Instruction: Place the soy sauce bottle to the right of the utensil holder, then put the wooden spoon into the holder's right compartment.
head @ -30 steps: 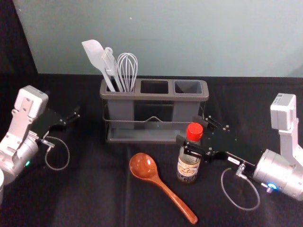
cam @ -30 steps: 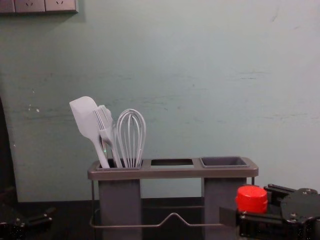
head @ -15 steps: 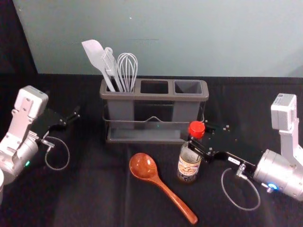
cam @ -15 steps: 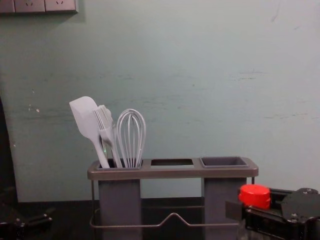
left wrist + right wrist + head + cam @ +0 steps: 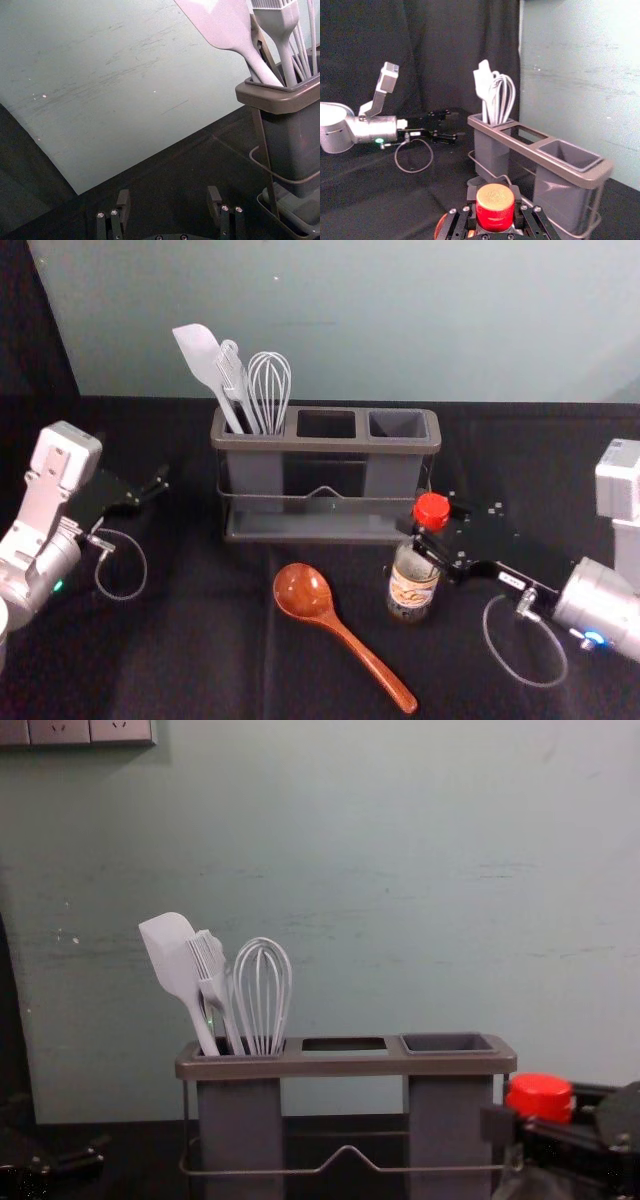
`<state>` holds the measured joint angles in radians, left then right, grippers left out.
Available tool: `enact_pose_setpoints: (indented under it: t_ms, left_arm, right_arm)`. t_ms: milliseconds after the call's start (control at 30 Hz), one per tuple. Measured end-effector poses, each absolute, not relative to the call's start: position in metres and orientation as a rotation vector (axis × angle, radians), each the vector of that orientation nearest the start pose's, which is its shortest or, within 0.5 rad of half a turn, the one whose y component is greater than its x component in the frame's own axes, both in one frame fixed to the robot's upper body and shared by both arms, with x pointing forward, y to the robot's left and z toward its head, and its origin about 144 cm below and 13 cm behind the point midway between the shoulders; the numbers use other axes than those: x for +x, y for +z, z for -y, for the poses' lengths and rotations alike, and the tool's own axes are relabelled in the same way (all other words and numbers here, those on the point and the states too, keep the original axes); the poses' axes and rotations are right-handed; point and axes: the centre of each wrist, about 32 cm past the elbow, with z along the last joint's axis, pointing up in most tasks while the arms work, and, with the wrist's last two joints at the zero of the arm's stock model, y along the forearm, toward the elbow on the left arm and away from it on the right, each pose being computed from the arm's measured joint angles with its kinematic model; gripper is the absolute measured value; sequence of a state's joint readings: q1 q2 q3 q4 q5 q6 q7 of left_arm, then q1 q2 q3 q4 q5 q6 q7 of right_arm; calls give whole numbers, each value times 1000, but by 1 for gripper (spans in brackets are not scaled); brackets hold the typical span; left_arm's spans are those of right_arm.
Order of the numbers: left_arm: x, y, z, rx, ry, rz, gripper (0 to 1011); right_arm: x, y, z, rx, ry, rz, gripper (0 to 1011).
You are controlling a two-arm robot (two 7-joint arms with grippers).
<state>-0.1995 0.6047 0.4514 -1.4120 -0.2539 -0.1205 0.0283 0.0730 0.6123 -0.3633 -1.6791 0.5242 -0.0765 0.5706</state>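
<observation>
R gripper (image 5: 428, 524) clamped on soy btl (image 5: 412, 587), nr holder (image 5: 330, 444) — L gripper (image 5: 160, 483) parked left, 2 jaws apart.

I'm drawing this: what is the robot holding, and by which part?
The right gripper holds the soy sauce bottle by its neck, just under the red cap.

The place looks like a robotics lab or test corner: in the head view two robot arms, the left one (image 5: 35, 565) towards nine o'clock and the right one (image 5: 605, 605) at four, flank a utensil holder (image 5: 325, 445) on black cloth (image 5: 200, 650). A dark drape (image 5: 30, 330) hangs at ten o'clock, beside a plain, pale wall (image 5: 430, 320) at twelve; the chest view shows that wall scuffed, with sockets (image 5: 60, 732) between ten and eleven.
</observation>
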Motion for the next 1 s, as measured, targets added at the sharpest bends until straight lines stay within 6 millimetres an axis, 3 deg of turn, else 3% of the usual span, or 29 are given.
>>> enact_pose_setpoints:
  t_ms: [533,767,1000]
  left_arm:
    - [489,1140,-310,304,1248,285,1005]
    - [489,1140,-310,304,1248,285,1005]
    - [489,1140,-310,304,1248,285,1005]
  right_arm:
    - [434,1198,327,-58,-803,125,383]
    - [441,1194,342,-55,-877,128,383]
    - [459,1190,345,-18,-924,125,383]
